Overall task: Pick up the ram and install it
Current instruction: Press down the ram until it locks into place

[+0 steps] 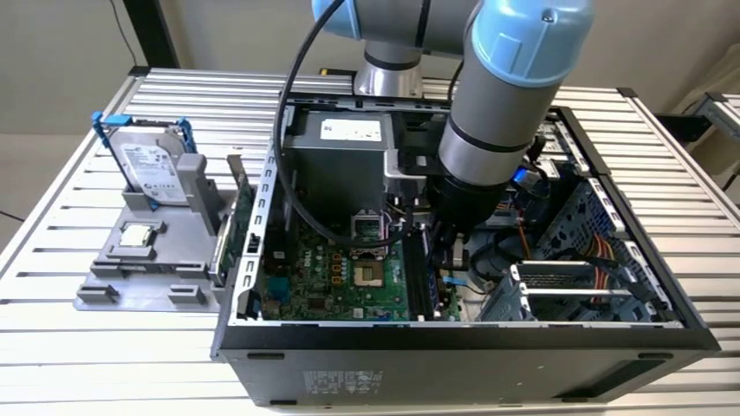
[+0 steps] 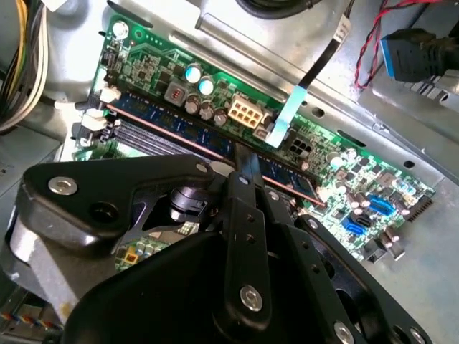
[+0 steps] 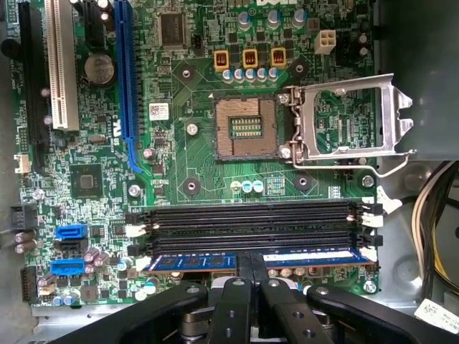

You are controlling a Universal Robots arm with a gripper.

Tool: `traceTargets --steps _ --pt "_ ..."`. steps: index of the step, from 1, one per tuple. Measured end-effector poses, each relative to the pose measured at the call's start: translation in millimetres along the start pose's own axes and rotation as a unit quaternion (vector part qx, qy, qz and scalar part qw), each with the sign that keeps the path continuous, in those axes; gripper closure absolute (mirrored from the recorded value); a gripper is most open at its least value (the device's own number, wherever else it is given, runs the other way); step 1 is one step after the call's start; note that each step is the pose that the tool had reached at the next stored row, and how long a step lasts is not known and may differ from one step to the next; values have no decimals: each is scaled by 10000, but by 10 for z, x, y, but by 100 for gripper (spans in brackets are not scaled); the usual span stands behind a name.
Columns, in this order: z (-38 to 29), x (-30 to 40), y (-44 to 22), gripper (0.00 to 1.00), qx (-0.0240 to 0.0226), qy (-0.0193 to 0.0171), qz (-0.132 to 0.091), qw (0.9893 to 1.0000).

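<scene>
First wrist view: ram (image 3: 315, 259) clamped between jaws, over motherboard slot (image 3: 251, 228)

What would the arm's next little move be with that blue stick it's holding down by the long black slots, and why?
Probably a short, straight press into the board. In both wrist views the gripper is shut on the ram, which lies along the slot nearest the gripper, beside the three empty memory slots. Whether it is fully seated cannot be told.

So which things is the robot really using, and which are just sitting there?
Using:
- gripper, jaws shut on the ram
- ram, at a memory slot
- motherboard

Just sitting there:
- hard drive
- CPU chip
- open CPU socket
</scene>
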State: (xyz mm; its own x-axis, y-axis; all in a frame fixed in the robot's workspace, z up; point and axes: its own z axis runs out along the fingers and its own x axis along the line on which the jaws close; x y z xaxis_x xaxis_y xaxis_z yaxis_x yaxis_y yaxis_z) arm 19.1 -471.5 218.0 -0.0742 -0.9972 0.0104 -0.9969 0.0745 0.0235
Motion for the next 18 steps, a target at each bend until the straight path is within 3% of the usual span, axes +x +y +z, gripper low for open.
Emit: traceTargets --steps 5,7,18 --pt "-57 -2 1 100 4 -26 0 10000" --pt "-111 2 3 100 2 -12 0 10000" --pt "-296 5 7 100 1 -10 0 10000"
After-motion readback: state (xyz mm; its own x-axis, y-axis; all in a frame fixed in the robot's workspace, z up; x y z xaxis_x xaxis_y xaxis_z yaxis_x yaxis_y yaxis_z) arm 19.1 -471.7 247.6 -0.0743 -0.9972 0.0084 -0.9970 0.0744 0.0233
